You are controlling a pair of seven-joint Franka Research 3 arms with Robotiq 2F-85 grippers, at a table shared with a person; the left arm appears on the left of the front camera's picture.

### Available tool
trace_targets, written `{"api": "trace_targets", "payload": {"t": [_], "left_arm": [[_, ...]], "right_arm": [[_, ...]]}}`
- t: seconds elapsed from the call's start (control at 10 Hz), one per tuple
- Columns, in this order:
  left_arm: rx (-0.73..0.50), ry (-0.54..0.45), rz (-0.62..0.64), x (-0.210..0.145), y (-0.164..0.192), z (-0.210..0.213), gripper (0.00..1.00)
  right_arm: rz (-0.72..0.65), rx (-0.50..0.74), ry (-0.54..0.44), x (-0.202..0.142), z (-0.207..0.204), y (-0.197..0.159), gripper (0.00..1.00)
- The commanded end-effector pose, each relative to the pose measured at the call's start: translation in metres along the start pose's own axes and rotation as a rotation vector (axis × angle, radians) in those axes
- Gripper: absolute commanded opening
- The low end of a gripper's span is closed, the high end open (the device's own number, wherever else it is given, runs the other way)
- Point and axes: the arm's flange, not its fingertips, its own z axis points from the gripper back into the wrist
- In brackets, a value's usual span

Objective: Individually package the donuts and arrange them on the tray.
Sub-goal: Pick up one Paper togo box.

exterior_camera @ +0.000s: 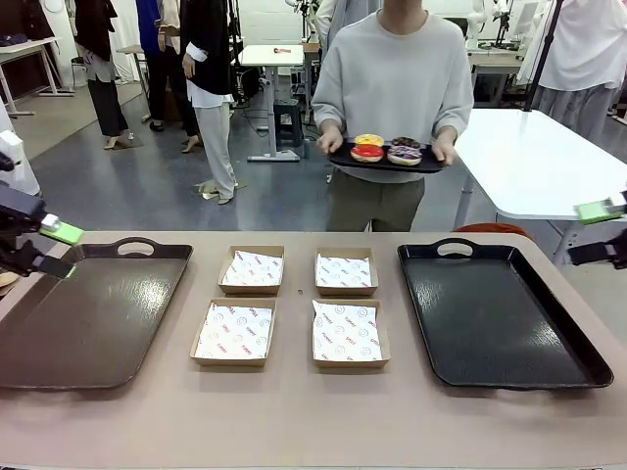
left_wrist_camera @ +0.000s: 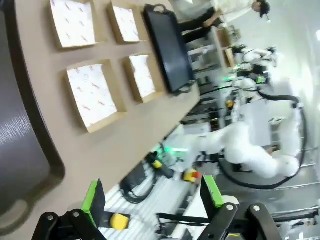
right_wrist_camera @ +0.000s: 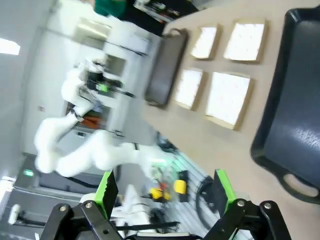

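Donuts point(exterior_camera: 367, 152), four of them, sit close together on a small black tray point(exterior_camera: 431, 164) that a person point(exterior_camera: 392, 78) holds at the far side of the tabletop point(exterior_camera: 294, 421), one hand point(exterior_camera: 330, 144) at each end of it; the tray is held up in front of the person's waist, well apart from everything on the tabletop. The yellow-iced donut point(exterior_camera: 368, 140) is behind the red-glazed donut point(exterior_camera: 367, 154), and two darker donuts point(exterior_camera: 405, 149) lie just beside them, too small to tell apart clearly.

On the tabletop four shallow cardboard boxes point(exterior_camera: 252, 270) lined with printed white paper stand in two rows of two in the middle, none touching another; a large brown tray point(exterior_camera: 88, 313) lies to the robot's left of them and a large black tray point(exterior_camera: 500, 313) to its right, each with its handle toward the person.

The left fingers point(exterior_camera: 61, 232) hover at the picture's left edge over the brown tray's far left corner, spread wide with nothing between them; the left wrist view shows the two green pads far apart; the right fingers point(exterior_camera: 595, 211) hang at the right edge beyond the black tray, likewise spread and holding nothing.
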Motion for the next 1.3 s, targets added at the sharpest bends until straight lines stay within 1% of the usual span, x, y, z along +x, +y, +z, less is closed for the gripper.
{"api": "trace_targets", "payload": {"t": [0.0, 0.1, 0.2, 0.3, 0.4, 0.5, 0.8, 0.9, 1.1, 1.2], "left_arm": [[-0.051, 0.012, 0.086, -0.003, 0.016, 0.02, 1.0], [-0.065, 0.024, 0.116, -0.009, 0.022, 0.032, 1.0], [-0.096, 0.006, 0.135, -0.016, 0.025, 0.046, 1.0], [-0.121, 0.008, 0.145, -0.023, 0.028, 0.06, 1.0], [-0.144, -0.018, 0.152, -0.031, 0.034, 0.076, 1.0], [-0.165, -0.026, 0.158, -0.038, 0.039, 0.085, 1.0], [-0.145, 0.024, 0.216, -0.044, 0.059, 0.09, 1.0], [-0.147, 0.018, 0.229, -0.045, 0.064, 0.092, 1.0], [-0.159, -0.03, 0.246, -0.049, 0.071, 0.1, 1.0], [-0.151, -0.048, 0.238, -0.052, 0.07, 0.103, 1.0]], "right_arm": [[-0.062, 0.05, -0.004, -0.021, 0.009, -0.026, 1.0], [-0.072, 0.052, 0.009, -0.03, 0.019, -0.034, 1.0], [-0.075, 0.026, 0.022, -0.039, 0.03, -0.04, 1.0], [-0.088, 0.007, 0.023, -0.047, 0.042, -0.047, 1.0], [-0.082, -0.011, 0.036, -0.053, 0.056, -0.051, 1.0], [-0.087, -0.01, 0.031, -0.057, 0.065, -0.054, 1.0], [-0.105, -0.009, 0.019, -0.059, 0.073, -0.054, 1.0], [-0.104, -0.005, 0.015, -0.059, 0.073, -0.054, 1.0], [-0.099, 0.003, 0.002, -0.06, 0.075, -0.05, 1.0], [-0.1, -0.04, 0.022, -0.059, 0.071, -0.046, 1.0]]}}
